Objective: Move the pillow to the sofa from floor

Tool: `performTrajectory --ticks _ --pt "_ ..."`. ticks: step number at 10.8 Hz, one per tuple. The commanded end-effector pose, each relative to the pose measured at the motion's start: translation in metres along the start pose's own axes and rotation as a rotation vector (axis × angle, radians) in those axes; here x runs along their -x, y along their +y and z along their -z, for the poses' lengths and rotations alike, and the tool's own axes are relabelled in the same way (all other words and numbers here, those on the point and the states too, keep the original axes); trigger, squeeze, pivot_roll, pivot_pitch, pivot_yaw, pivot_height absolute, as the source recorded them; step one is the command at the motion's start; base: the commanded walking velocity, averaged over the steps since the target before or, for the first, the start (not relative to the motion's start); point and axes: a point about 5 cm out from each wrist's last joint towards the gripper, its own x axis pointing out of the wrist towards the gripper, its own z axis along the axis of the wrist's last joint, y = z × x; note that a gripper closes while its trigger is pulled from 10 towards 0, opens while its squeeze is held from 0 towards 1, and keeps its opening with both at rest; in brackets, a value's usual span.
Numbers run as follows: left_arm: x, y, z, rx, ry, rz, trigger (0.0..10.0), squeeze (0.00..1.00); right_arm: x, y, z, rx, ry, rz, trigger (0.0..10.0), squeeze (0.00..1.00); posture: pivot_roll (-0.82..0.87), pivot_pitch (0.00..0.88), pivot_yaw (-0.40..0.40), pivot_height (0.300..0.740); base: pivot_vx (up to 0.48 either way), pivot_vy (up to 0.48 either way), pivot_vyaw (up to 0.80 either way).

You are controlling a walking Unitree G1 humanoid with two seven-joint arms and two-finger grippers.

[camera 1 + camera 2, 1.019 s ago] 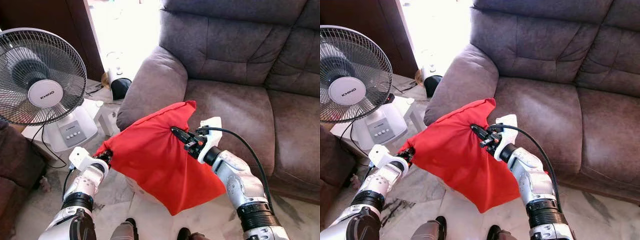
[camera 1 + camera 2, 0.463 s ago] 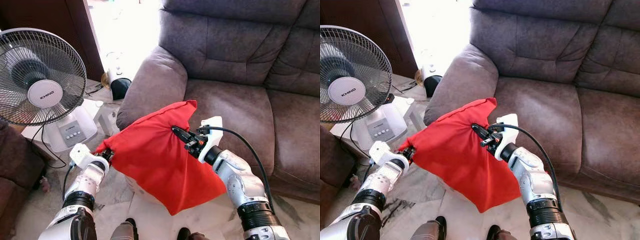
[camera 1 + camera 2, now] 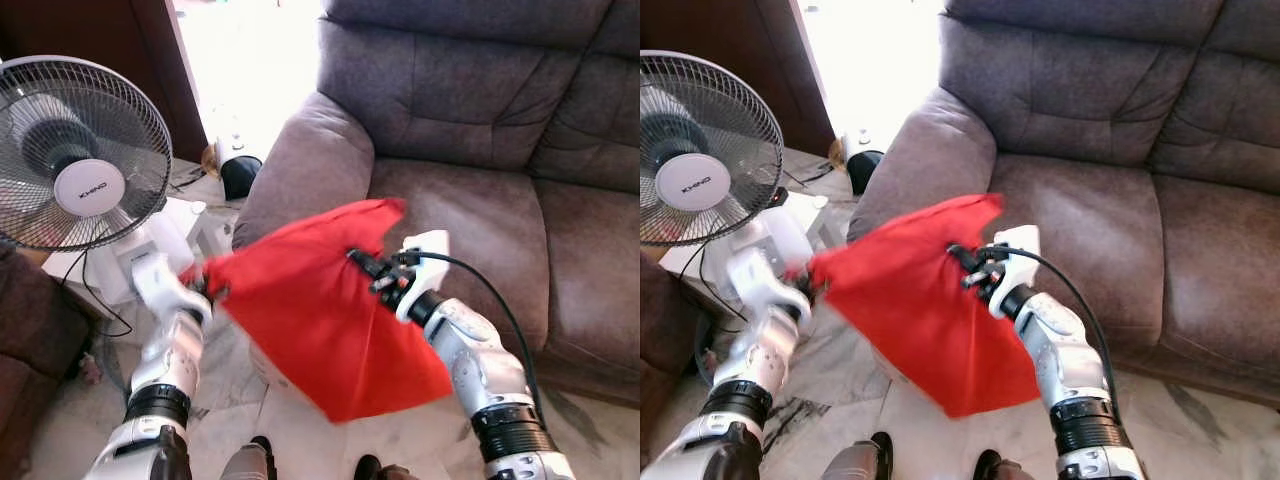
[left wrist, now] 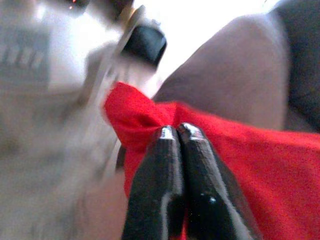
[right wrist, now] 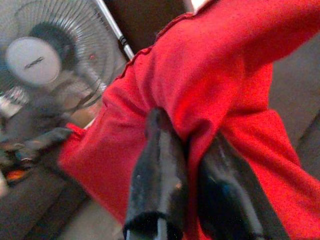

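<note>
A Unitree G1 holds a red pillow (image 3: 320, 310) clear of the marble floor (image 3: 240, 400) in the lower centre of the head views, with 2 grippers sharing the load. The right gripper (image 3: 362, 264), lower right of centre, is clenched on a fold of fabric near the pillow's upper middle; in the right wrist view its 2 black fingers (image 5: 160, 170) straddle a pinched ridge of red cloth. The left gripper (image 3: 205, 287), lower left, grips the pillow's left corner, its fingers (image 4: 160, 175) pressed tight together on the bunched tip in the left wrist view. The pillow hangs stretched between them, its long axis running from lower left towards centre right, one loose corner drooping to the bottom of the frame. Just behind the raised top corner lies the brown sofa (image 3: 470, 220), its seat cushion up and to the right of both grippers; the right arm is judged nearer to it. At upper left stands a pedestal fan (image 3: 75, 150), well apart from the sofa seat.
</note>
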Motion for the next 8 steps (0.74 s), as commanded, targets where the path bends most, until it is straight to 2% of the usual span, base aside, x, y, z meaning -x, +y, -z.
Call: performTrajectory --ticks 1,2,3,5,6,7,8 --pt "0.003 -0.006 -0.005 -0.094 -0.048 0.041 8.8 0.0 -0.003 -0.003 -0.028 0.051 -0.138 0.045 10.0 0.0 0.16 0.2 0.009 0.74 0.0 0.0 0.0" --pt "0.007 -0.012 -0.01 -0.157 -0.097 0.064 10.0 0.0 0.003 -0.012 -0.028 0.058 -0.163 0.133 10.0 0.0 0.16 0.2 0.006 0.74 0.0 0.0 0.0" --pt "0.01 -0.017 -0.017 -0.17 -0.145 0.082 10.0 0.0 0.007 -0.017 -0.028 0.08 -0.169 0.194 10.0 0.0 0.16 0.2 0.006 0.74 0.0 0.0 0.0" --pt "0.014 -0.027 -0.022 -0.222 -0.162 0.121 10.0 0.0 0.015 -0.019 -0.03 0.1 -0.2 0.252 10.0 0.0 0.16 0.199 0.005 0.74 0.0 0.0 0.0" --pt "0.016 -0.035 -0.036 -0.265 -0.231 0.146 10.0 0.0 0.02 -0.021 -0.037 0.173 -0.24 0.334 10.0 0.0 0.16 0.198 0.004 0.74 0.0 0.0 0.0" --pt "0.018 -0.044 -0.044 -0.293 -0.279 0.177 10.0 0.0 0.027 -0.023 -0.038 0.186 -0.271 0.409 10.0 0.0 0.16 0.193 0.003 0.74 0.0 0.0 0.0" --pt "0.021 -0.056 -0.05 -0.387 -0.322 0.22 10.0 0.0 0.035 -0.024 -0.031 0.265 -0.273 0.473 10.0 0.0 0.16 0.192 0.006 0.74 0.0 0.0 0.0"
